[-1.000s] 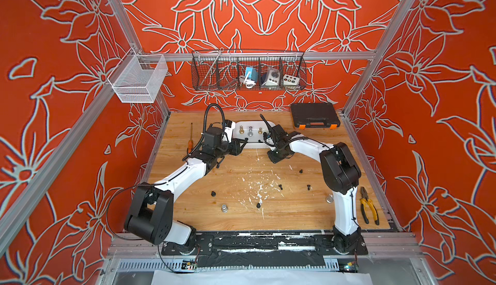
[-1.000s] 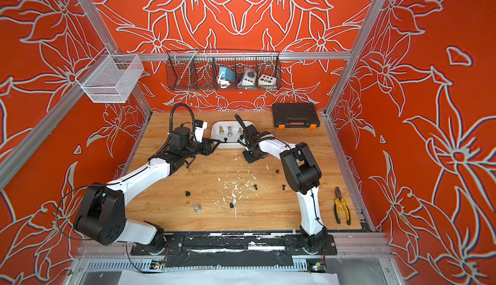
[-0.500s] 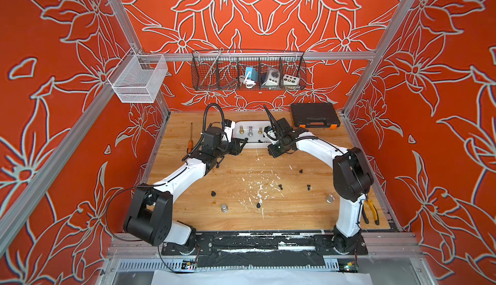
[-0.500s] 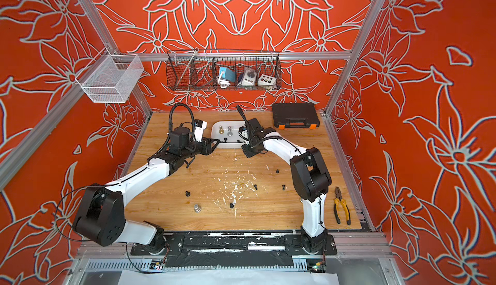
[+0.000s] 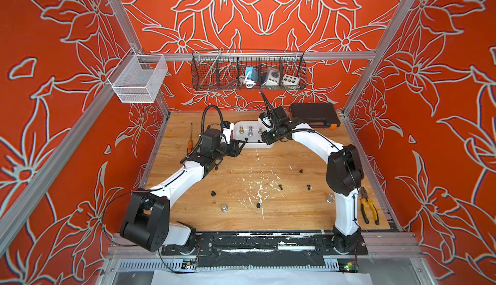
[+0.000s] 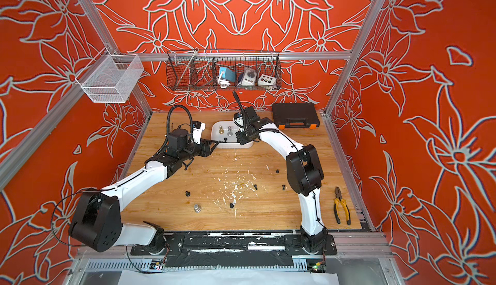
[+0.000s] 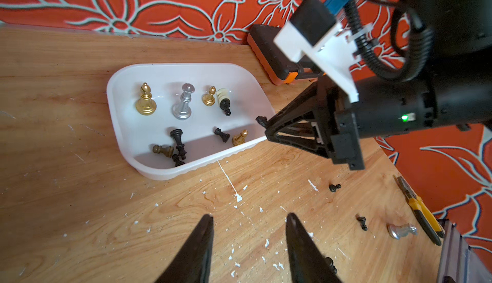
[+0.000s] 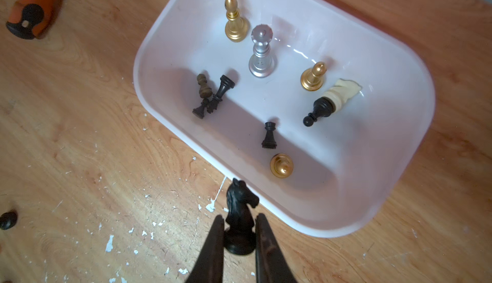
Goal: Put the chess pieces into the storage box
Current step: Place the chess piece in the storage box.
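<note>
The piece in play is a small, matt black knight (image 8: pixel 241 212) with a carved horse's head, a short neck and a round flared base. The right gripper (image 8: pixel 239 219) is closed on it. Its two dark, tapered fingers (image 8: pixel 217 241) pinch the lower body just above the base, one on each side. The head sticks out past the fingertips and the base sits back between them.

In the left wrist view the black knight (image 7: pixel 261 120) shows at the very tip of the right gripper (image 7: pixel 266 125). There it is at one short end of the storage box (image 7: pixel 117 124), a plain white, shallow plastic tub with rounded corners. From the right wrist view the horse's head lies right at the tub's rim. The views do not settle whether it is already over the inside.

Other chess pieces (image 8: pixel 262 52) are already in the storage box (image 8: pixel 399 188). A tall gold bishop, a silver queen and a smaller gold piece stand upright. A cream knight lies touching a black pawn, and several small dark pieces lie tipped over.

The left gripper (image 7: pixel 249 219) hangs over the scuffed wooden tabletop (image 7: pixel 80 215), just short of the tub's long side. Its fingers are partly spread and hold nothing.

In both top views the storage box (image 5: pixel 253 144) (image 6: pixel 230 144) sits near the back of the tabletop, between the two grippers. More small black pieces and two silver ones are scattered nearer the front.
</note>
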Controlling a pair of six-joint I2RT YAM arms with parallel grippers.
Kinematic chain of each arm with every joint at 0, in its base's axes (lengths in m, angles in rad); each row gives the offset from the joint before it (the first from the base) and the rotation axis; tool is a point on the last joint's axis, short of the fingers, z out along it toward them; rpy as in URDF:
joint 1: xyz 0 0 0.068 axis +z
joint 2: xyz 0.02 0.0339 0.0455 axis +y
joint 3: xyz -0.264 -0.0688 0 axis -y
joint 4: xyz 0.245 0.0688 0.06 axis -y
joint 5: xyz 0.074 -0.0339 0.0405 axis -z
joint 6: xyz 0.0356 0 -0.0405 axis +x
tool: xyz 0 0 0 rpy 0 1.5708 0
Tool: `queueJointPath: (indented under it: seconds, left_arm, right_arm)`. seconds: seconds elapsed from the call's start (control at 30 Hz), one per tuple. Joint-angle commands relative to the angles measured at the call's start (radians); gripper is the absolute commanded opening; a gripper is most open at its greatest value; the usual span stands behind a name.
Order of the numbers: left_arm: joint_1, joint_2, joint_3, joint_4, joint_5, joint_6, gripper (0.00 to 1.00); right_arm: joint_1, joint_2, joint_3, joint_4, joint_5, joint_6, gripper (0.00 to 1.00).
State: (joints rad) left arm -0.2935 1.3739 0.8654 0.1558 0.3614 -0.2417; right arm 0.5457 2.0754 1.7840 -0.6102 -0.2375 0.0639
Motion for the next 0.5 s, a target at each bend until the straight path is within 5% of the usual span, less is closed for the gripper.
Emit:
queueJointPath:
  seconds: [0.0, 0.47]
  left_arm:
    - [0.007, -0.032, -0.011, -0.009, -0.007, 0.023, 0.45]
    - [0.007, -0.054, -0.037, -0.004, -0.002, 0.012, 0.45]
  right_arm:
    - [-0.001, 0.054, 0.057, -0.035, -0.002, 0.029, 0.13]
    - [-0.021, 0.148, 0.141, -0.051, -0.003, 0.074, 0.13]
